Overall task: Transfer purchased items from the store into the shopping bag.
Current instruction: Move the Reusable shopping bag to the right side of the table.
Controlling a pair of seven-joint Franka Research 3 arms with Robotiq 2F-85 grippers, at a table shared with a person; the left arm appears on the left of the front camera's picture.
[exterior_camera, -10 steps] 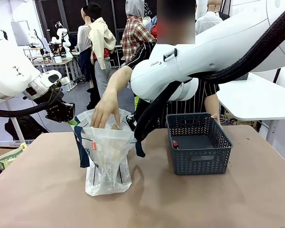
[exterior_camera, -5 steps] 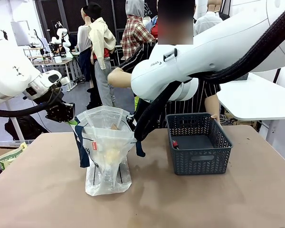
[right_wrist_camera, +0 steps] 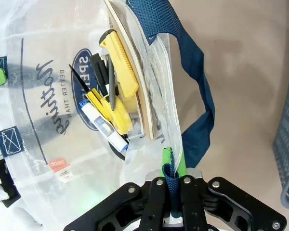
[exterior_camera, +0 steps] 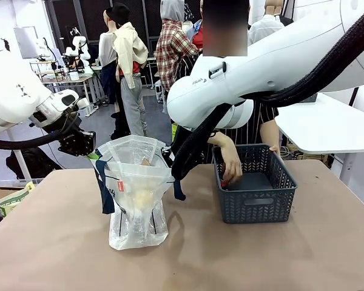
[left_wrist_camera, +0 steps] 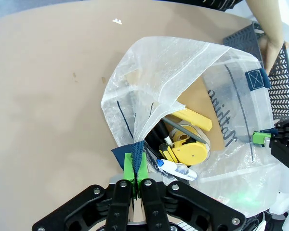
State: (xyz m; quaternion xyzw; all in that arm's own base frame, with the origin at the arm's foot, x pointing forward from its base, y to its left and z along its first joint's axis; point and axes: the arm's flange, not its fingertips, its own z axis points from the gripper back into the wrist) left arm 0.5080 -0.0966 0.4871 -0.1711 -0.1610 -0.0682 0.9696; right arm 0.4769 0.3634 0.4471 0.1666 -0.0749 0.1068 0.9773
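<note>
The shopping bag (exterior_camera: 133,182) is stood left of centre on the bench (exterior_camera: 261,260). One handle is pinched by the left tool (left_wrist_camera: 135,163), the other by the right tool (right_wrist_camera: 173,166), so the mouth is held wide for goods. The basket (exterior_camera: 255,209) at right is reached into by a person's hand (exterior_camera: 232,170).

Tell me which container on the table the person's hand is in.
The dark lattice basket, at picture right in the front view: the person's hand reaches down inside it. The translucent shopping bag has no hand in it.
</note>
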